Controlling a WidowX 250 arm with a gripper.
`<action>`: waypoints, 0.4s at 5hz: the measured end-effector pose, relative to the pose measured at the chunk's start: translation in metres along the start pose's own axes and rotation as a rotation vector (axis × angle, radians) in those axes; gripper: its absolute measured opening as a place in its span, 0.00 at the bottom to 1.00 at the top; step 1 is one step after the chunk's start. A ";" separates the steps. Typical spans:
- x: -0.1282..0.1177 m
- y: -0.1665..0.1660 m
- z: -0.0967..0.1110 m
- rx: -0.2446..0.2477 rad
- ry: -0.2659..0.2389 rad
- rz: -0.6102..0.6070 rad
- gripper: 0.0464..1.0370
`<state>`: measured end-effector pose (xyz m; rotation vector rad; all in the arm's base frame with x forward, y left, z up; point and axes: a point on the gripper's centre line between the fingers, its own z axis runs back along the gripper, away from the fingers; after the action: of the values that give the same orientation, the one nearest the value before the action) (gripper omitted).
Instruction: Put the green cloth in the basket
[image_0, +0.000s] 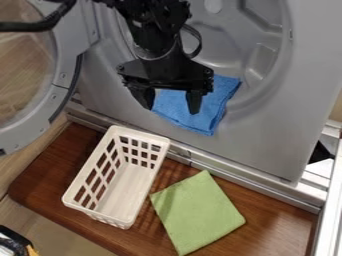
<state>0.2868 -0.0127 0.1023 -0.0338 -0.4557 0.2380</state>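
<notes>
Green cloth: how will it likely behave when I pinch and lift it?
The green cloth looks thin and folded flat, so it will probably droop and may unfold. Its soft, fabric-like surface suggests it's light and unlikely to slip much.

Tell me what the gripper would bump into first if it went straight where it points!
Probably the blue cloth just beyond the gripper, though the picture doesn't clearly show how near it is.

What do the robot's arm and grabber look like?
The arm is black all over, made of chunky, knobbly parts. A thin black cable makes a loop beside it. The gripper is black too: a wide, boxy bar with small round bits at its ends and two stubby fingers that get narrower toward their tips.
</notes>
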 end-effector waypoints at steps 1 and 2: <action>-0.005 0.000 -0.006 0.004 0.026 0.002 0.96; -0.017 -0.019 -0.026 -0.022 0.074 -0.055 0.96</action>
<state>0.2878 -0.0346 0.0735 -0.0512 -0.3848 0.1767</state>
